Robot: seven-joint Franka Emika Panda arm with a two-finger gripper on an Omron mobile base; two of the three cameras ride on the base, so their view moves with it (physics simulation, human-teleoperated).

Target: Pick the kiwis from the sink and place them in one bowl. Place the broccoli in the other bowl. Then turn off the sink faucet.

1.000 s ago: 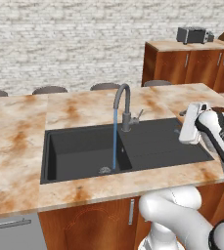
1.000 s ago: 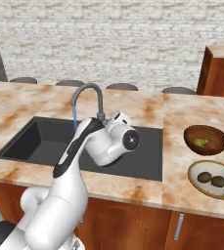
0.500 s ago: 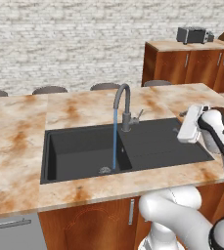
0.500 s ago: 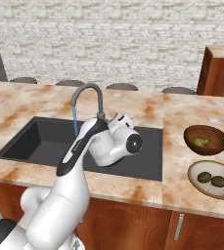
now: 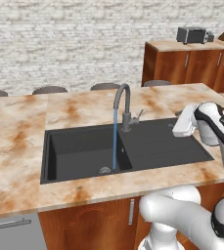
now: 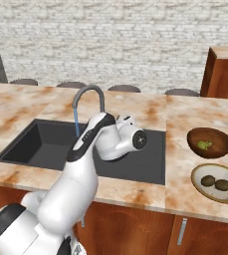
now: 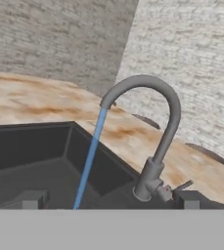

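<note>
The grey gooseneck sink faucet (image 5: 125, 105) (image 6: 89, 97) (image 7: 155, 122) runs a thin blue stream into the dark sink (image 5: 74, 146), and its small side lever (image 7: 182, 186) points off to the right. My gripper (image 7: 111, 200) (image 5: 178, 128) hovers over the drainboard to the right of the faucet, facing it, open with nothing between its fingertips (image 7: 33, 199). On the counter right of the sink, the dark brown bowl (image 6: 219, 148) holds the broccoli (image 6: 203, 145). The cream bowl (image 6: 205, 171) just in front of it holds two kiwis (image 6: 208, 181).
Marble counter (image 5: 15, 141) surrounds the sink. Stool backs (image 5: 50, 90) line its far edge. A wooden cabinet (image 5: 191, 63) with a toaster (image 5: 194, 35) stands at the back right. My own arm (image 6: 85, 164) rises over the sink's front edge.
The hand has crept a little leftward toward the faucet while the wrist turned slightly. The water keeps running and the bowls' contents have not moved.
</note>
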